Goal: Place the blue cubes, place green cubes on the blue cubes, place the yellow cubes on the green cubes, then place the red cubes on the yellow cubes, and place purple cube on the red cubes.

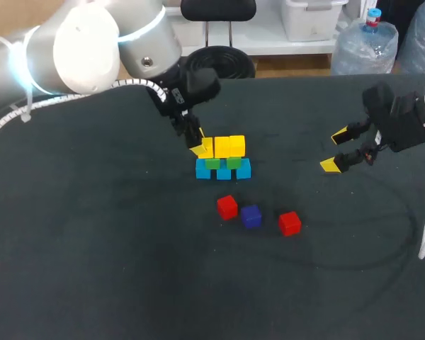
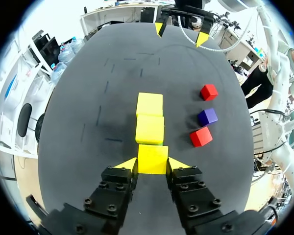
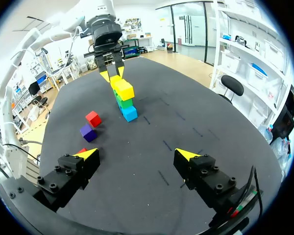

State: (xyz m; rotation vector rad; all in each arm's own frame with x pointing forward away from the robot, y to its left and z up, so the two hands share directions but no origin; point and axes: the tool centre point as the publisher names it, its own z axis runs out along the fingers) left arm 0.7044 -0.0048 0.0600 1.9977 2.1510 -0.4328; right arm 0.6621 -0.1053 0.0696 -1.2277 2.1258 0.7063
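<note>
Yellow cube (image 2: 152,155), clenched in the left end effector (image 2: 153,165), sits on the greens (image 1: 212,163) at the stack's left end. The yellow layer looks nearly done. Next comes releasing, lifting clear without nudging, then fetching a red cube (image 1: 227,207). The right end effector (image 1: 334,150) hangs released, empty.

On the bench (image 1: 71,248), middle: one stack in three tiers. The bottom row (image 1: 223,171) is three cubes side by side, the middle row (image 1: 234,162) two cubes on them, and the top row (image 1: 230,146) three cubes above. At the stack's left end, the left end effector (image 2: 153,165) touches the end top cube (image 2: 152,156) from two sides. In front lie three loose cubes (image 1: 251,216), in a line and apart. Well to the right, the right end effector (image 1: 340,150) is above the bench.
</note>
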